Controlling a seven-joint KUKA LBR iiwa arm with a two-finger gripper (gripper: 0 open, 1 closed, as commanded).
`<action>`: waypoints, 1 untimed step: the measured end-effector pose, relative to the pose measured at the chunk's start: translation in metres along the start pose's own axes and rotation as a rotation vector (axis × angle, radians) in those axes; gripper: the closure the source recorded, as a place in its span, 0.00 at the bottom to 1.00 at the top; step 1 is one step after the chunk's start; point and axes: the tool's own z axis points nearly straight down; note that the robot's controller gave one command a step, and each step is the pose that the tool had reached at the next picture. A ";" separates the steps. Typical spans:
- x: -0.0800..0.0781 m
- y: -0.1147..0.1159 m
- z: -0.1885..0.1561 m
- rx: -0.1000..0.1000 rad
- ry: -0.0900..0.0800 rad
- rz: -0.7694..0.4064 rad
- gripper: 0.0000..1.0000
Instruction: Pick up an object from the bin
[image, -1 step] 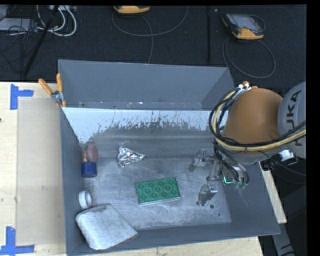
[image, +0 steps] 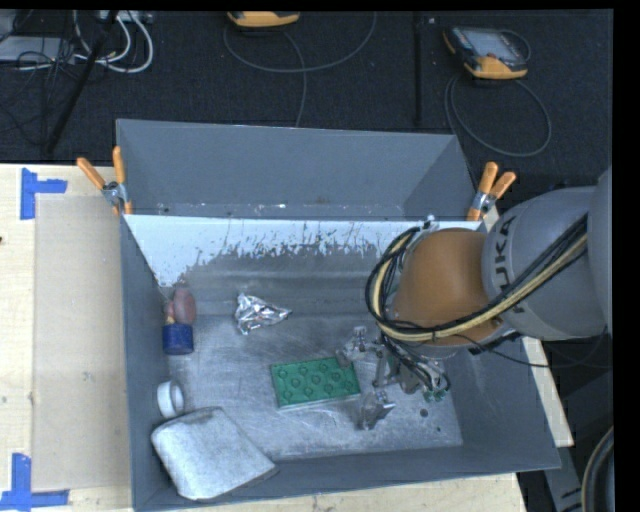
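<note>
Claw (image: 373, 393) beside the green studded plate (image: 312, 383); its state I cannot tell. Plate looks stiff, light: pinch 1 thin edge.

The arm (image: 560, 270) is running off the frame at middle right, so its further links are being cut off there. Its orange cover (image: 440, 285) and looped cables (image: 385, 280) are hiding the right part of the floor of the bin (image: 300, 180). The gripper (image: 378, 390) is showing as a tangle of grey metal at the right end of the green studded plate (image: 315, 383), and whether it is touching the plate cannot be told. A green speck (image: 437, 395) is peeking out beneath the wrist, too small to name. By the left wall, a blue-based thing with a pinkish top (image: 180, 322) and a small white round piece (image: 170, 398) are looking too small to identify.
</note>
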 end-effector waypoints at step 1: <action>-0.030 0.059 -0.002 -0.004 0.007 -0.277 0.00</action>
